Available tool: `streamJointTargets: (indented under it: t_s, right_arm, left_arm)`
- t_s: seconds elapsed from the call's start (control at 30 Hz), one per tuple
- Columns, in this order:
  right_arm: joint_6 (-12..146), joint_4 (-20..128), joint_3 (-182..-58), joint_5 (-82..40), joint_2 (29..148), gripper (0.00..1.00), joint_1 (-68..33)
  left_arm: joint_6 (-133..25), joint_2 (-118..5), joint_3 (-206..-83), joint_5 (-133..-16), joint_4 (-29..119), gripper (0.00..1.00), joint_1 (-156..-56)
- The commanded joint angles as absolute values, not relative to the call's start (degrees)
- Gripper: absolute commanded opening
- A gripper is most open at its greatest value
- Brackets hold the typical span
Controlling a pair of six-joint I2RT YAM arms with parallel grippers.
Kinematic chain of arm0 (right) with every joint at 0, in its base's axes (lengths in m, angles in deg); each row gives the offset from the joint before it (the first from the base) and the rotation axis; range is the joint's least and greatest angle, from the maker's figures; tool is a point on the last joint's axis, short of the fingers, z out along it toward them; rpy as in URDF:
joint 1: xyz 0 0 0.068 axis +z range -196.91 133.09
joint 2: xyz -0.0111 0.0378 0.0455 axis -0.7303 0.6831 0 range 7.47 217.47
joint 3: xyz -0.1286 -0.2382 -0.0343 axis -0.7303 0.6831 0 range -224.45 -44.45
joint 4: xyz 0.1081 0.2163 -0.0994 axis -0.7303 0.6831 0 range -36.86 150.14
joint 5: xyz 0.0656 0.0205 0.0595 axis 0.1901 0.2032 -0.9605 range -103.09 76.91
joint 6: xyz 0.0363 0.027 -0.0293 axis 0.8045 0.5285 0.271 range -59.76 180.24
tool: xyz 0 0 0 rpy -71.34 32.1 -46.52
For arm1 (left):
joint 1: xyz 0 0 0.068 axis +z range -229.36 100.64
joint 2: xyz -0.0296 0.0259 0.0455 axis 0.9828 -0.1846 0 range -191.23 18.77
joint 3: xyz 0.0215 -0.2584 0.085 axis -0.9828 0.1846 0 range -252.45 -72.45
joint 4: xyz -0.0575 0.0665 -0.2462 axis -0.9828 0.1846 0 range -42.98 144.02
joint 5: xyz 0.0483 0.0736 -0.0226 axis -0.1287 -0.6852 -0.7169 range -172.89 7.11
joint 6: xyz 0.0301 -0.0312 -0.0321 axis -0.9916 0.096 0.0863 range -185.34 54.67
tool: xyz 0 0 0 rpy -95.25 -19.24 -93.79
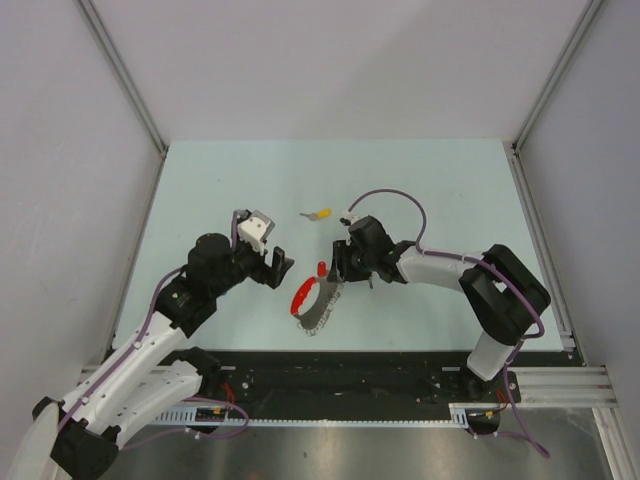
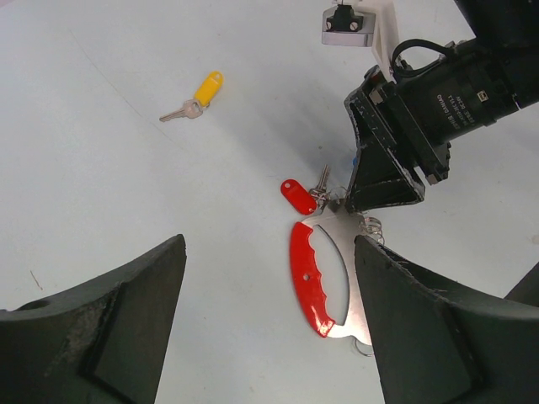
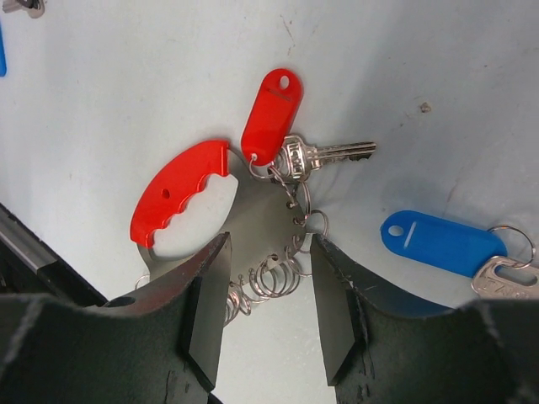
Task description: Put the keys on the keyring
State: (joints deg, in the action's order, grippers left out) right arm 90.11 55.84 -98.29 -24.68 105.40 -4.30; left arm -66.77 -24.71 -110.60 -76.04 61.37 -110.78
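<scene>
The keyring (image 1: 312, 305) is a silvery curved plate with a red grip (image 3: 177, 198) and several split rings (image 3: 271, 276) along its edge; it lies mid-table. A red-tagged key (image 3: 271, 114) hangs on one of its rings. A blue-tagged key (image 3: 434, 242) lies loose beside my right finger. A yellow-tagged key (image 1: 320, 214) lies apart, farther back, and also shows in the left wrist view (image 2: 206, 88). My right gripper (image 3: 269, 252) is open, low over the plate's ringed edge, with the rings between the fingers. My left gripper (image 2: 269, 252) is open and empty, just left of the red grip (image 2: 310, 278).
A sliver of another blue tag (image 3: 2, 50) and a bit of silver metal (image 3: 21, 7) show at the top left edge of the right wrist view. The black rail (image 1: 330, 375) runs along the table's near edge, close in front of the keyring. Grey walls enclose the table.
</scene>
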Motion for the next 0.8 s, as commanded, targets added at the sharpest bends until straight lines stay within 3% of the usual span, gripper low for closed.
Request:
streamJointTargets:
  t_s: [0.0, 0.43, 0.67, 0.77]
  right_arm:
    - [90.65, 55.77, -97.62, -21.26, 103.89, 0.47, -3.84]
    - [89.96, 54.10, -95.78, -22.14, 102.13, 0.42, -4.54]
    - [69.15, 55.86, -95.86, -28.11, 98.70, 0.42, -7.27]
    - [60.61, 58.58, -96.65, -23.93, 98.26, 0.42, -6.40]
  left_arm:
    - [-66.04, -24.47, -111.12, -74.71, 60.73, 0.86, -110.39]
    - [-66.04, -24.38, -111.12, -74.54, 60.82, 0.86, -110.30]
    - [-66.21, -24.29, -111.12, -74.72, 60.91, 0.86, -110.30]
    - [-66.39, -24.47, -111.39, -74.80, 61.26, 0.86, -110.39]
